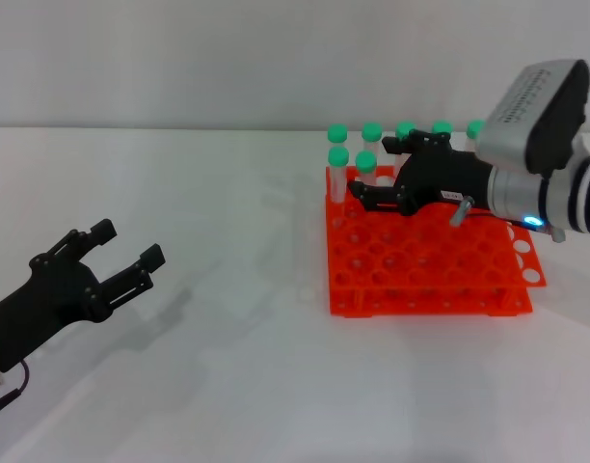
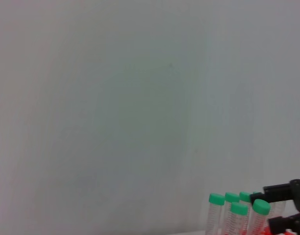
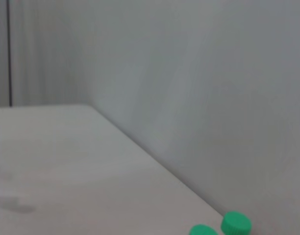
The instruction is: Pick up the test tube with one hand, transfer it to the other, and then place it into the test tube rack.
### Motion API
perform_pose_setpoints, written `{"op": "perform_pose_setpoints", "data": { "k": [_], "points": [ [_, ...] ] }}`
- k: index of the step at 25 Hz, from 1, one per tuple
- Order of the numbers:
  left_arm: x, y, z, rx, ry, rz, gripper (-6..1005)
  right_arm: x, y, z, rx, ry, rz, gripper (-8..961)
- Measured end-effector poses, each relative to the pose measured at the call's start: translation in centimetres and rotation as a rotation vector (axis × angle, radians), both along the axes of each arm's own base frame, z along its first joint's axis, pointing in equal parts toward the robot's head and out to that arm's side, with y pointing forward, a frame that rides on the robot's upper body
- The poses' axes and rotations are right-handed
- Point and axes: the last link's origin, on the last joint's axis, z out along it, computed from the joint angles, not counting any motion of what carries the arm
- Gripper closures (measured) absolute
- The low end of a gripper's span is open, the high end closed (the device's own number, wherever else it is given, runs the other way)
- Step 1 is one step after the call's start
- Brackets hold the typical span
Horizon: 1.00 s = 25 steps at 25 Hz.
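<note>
Several green-capped test tubes stand upright in the back rows of the orange test tube rack (image 1: 425, 265). My right gripper (image 1: 377, 172) hovers over the rack's back left part, open, with one finger on each side of the front tube (image 1: 365, 166). It does not hold the tube. The left wrist view shows the same tube (image 2: 260, 215) between the right gripper's black fingers (image 2: 280, 192). The right wrist view shows only two green caps (image 3: 236, 223). My left gripper (image 1: 126, 253) is open and empty, low over the table at the front left.
The white table (image 1: 237, 318) runs between the left gripper and the rack. A pale wall stands close behind the rack. Most of the rack's front holes hold nothing.
</note>
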Motion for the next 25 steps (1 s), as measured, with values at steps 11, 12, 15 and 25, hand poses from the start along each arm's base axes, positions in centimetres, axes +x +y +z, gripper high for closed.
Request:
{"op": "perform_pose_setpoints", "data": {
  "k": [11,12,15,25],
  "points": [
    [-0.5,-0.2,0.8,0.052,0.006,0.015,123,4.2,-5.3,4.3,0.047,0.133,-0.002,102],
    [-0.6,-0.3,1.0,0.074,0.005,0.018,123,4.8,-5.7,4.9,0.054,0.152,-0.008,103],
    [-1.0,-0.6,1.4,0.148,0.008,0.028,124,7.5,-7.1,7.3,0.107,0.247,-0.041,106],
    [-2.3,-1.8,3.2,0.376,-0.060,0.113,124,18.3,-15.6,13.8,0.518,0.573,-0.113,106]
  ]
}}
